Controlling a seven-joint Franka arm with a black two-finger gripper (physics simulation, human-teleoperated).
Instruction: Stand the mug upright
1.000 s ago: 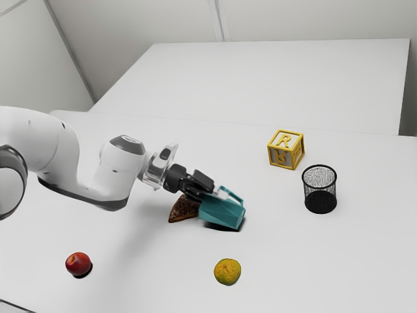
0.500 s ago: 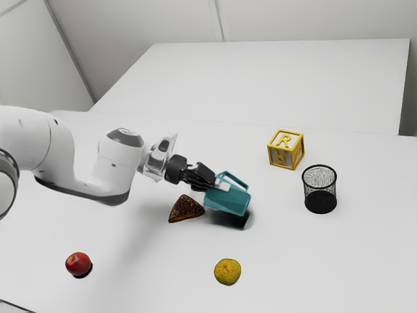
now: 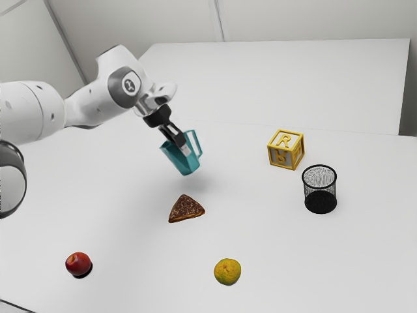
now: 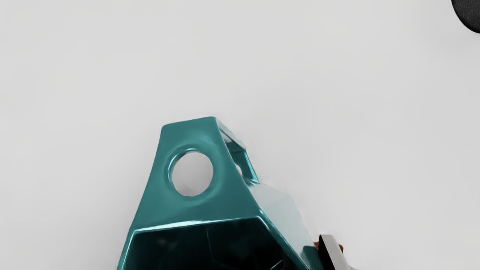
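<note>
In the exterior view my gripper is shut on the teal mug and holds it above the table. The mug is slightly tilted, its base lowest and its handle toward the exterior view's right. In the wrist view the mug has its dark opening facing the camera and its handle, with a round hole, pointing away from my hand. One fingertip lies against the mug's side there; the other finger is hidden.
On the white table lie a brown wedge below the mug, a red fruit and a yellow-green fruit. A letter block and a black mesh cup stand toward the exterior view's right.
My hand has risen and moved back toward the exterior view's left, carrying the mug. The mug has turned from nearly lying on its side to near upright, away from the wedge.
</note>
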